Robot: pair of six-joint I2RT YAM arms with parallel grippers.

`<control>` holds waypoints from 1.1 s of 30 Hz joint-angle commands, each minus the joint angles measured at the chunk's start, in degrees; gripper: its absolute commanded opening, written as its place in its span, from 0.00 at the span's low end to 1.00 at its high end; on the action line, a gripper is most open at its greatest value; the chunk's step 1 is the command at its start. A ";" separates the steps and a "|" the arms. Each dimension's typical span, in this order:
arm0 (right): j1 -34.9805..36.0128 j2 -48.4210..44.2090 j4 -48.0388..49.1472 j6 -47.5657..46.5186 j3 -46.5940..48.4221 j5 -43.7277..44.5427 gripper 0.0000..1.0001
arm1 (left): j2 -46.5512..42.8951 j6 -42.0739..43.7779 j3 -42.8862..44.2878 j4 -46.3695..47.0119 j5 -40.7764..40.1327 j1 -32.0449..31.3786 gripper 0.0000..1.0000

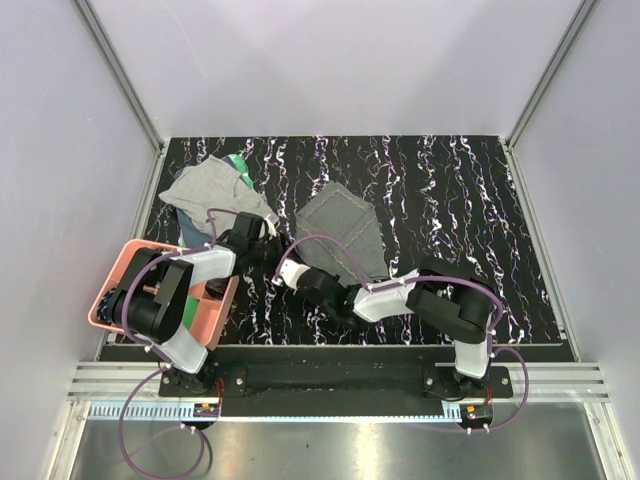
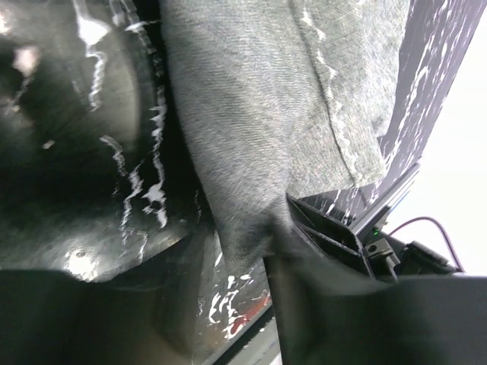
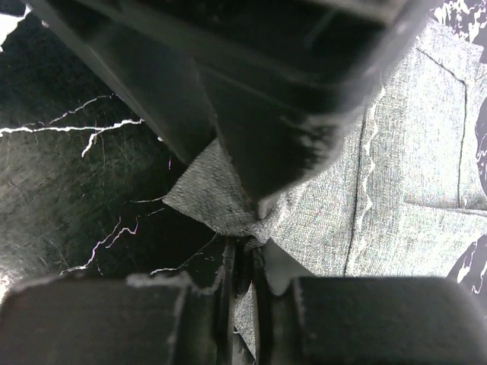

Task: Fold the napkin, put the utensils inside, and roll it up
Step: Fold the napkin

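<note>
R gripper (image 3: 245, 255) pinches near-left corner of napkin (image 1: 342, 232), mid-table (image 1: 450, 180). L gripper (image 2: 232, 300) jaws spread, just beside that corner. Corner hidden under arms from top; L wrist view blurry.

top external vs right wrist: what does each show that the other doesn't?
Top external only: most of the napkin's outline, a pink tray at the left edge, and a lighter grey cloth beyond it.
Right wrist only: the right gripper shut on a puckered corner of the napkin, close enough to show the weave and stitch lines.
Both: the napkin lying on the black marbled table.
</note>
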 commanded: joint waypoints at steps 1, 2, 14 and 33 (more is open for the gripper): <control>0.20 1.18 -9.93 2.39 2.49 -2.01 0.10 | -3.74 -0.38 -0.50 3.05 -0.82 1.94 0.55; 0.20 0.57 -11.59 3.36 2.67 -2.10 0.09 | -4.09 -0.37 -0.41 2.96 -1.34 2.21 0.59; -2.43 -5.93 -20.56 8.37 5.57 -7.80 0.54 | -8.84 0.50 -2.78 5.07 -6.97 4.41 0.71; -28.71 -31.52 -39.21 61.89 -5.14 -26.79 0.73 | -12.70 3.76 -6.56 3.57 -9.17 3.27 0.72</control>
